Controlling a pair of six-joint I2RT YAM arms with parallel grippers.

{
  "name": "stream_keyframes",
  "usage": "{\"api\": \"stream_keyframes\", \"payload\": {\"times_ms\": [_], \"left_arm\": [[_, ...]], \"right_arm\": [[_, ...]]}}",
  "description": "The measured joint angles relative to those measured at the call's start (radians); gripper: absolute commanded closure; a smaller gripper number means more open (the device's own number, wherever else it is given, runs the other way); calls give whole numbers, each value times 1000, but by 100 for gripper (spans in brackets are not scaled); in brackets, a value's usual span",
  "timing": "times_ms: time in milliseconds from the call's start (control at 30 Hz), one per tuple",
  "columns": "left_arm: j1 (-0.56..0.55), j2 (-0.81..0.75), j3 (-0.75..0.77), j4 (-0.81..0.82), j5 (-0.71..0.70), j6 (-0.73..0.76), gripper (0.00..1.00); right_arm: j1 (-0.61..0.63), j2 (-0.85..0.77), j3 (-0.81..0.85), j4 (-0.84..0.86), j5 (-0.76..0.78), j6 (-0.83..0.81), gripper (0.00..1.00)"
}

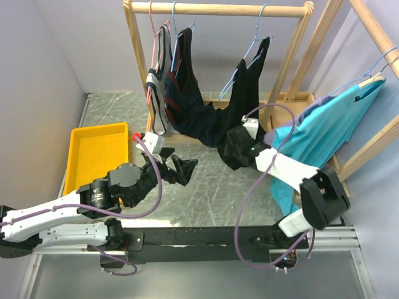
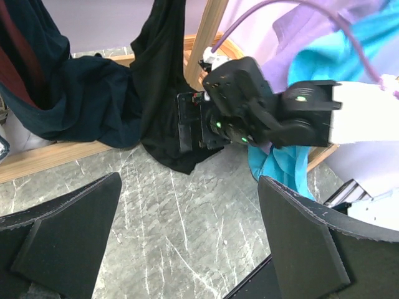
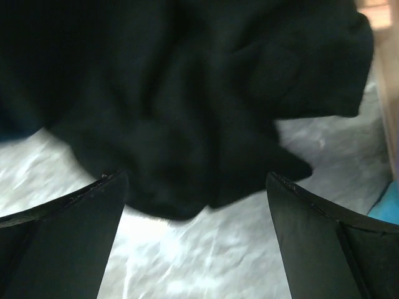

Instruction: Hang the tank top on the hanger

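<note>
Grey marble-look tabletop (image 1: 206, 199), lilac walls (image 1: 37, 75), wooden rack (image 1: 218, 9), tank top (image 1: 249, 93) hanging from hanger (image 1: 249, 50), both jaws spread, empty

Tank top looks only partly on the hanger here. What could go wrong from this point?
1. The tank top seems to hang from only one side of the hanger, with its hem bunched on the table. A tug from the open right pincer might slide it off.
2. The red-trimmed top lies against it, so a grasp there could catch both garments.
</note>
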Motion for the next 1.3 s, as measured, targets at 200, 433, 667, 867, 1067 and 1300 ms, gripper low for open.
{"api": "stream_keyframes", "payload": {"times_ms": [200,433,667,867,1067,1300], "left_arm": [[5,-16,0,0,0,0,2],[11,-18,-5,0,0,1,4],[14,-29,-11,0,0,1,5],[15,-42,-11,1,0,2,5],[15,-42,-11,0,7,2,5],[15,-42,-11,0,19,1,5]], "right_arm": [[-69,161,37,37,6,-2,1],[-119,245,72,49,-59,-11,71],[-136,247,232,11,-85,-31,100],[-139,247,430,-66,-74,-48,100],[-164,250,697,-127,-47,-75,100],[-202,318,844,-133,-44,-88,92]]}}
